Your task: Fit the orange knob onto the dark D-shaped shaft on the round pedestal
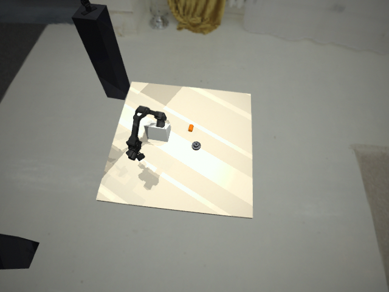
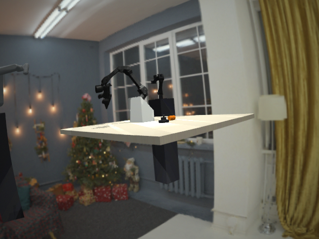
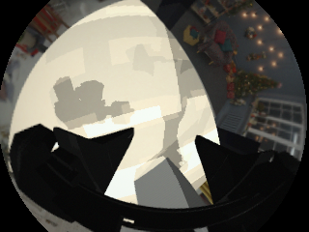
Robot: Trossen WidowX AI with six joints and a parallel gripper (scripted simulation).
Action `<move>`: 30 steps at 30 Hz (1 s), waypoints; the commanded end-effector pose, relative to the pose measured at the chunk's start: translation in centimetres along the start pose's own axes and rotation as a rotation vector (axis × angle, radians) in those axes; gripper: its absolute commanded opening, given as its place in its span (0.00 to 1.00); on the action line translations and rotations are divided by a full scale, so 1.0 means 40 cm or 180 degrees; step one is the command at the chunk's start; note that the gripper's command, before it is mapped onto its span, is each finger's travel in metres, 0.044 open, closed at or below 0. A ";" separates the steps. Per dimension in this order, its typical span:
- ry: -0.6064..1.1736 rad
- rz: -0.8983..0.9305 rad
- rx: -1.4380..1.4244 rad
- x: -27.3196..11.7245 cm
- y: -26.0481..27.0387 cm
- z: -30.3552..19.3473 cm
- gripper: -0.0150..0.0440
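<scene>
The orange knob (image 1: 190, 128) (image 2: 171, 117) lies on its side on the table top. The round pedestal (image 1: 196, 146) (image 2: 163, 121) stands close to it, dark grey, with the dark shaft (image 1: 196, 143) (image 2: 163, 117) upright at its middle and nothing on it. The shaft's flat side cannot be made out. My gripper (image 3: 165, 134) is open and empty, its two black fingers wide apart. It hangs above the table, on the far side of the grey block from the knob and pedestal. The wrist view shows neither knob nor pedestal.
The arm stands on a light grey block (image 1: 157, 133) (image 2: 140, 110) (image 3: 161, 184) on the square table top (image 1: 219, 201) (image 2: 144, 137). A tall black pillar (image 1: 102, 53) stands by one table corner, with another dark arm on top.
</scene>
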State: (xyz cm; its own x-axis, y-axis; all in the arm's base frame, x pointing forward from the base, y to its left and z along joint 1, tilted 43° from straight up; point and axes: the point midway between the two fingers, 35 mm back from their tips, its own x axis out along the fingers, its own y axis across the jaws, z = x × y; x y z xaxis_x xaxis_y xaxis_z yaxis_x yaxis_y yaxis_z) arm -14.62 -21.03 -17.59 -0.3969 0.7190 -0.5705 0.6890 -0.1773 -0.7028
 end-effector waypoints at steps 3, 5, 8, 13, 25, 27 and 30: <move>-0.0156 0.0112 0.0079 -0.051 0.039 -0.017 1.00; -0.0349 0.0279 0.0158 -0.116 0.092 -0.048 1.00; -0.0577 0.0534 0.0218 -0.197 0.167 -0.107 1.00; -0.0834 0.0971 0.0194 -0.301 0.281 -0.236 1.00; -0.0874 0.1839 -0.0335 -0.394 0.458 -0.654 1.00; -0.0812 0.1932 -0.0471 -0.388 0.469 -0.732 1.00; -0.0687 0.2031 -0.0693 -0.369 0.475 -0.849 1.00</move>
State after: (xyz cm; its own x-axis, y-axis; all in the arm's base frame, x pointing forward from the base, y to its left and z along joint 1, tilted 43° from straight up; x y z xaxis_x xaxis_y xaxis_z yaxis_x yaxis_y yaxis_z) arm 21.92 -16.81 -9.65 -0.0379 0.3255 -0.9448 0.9014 -0.3969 -0.1729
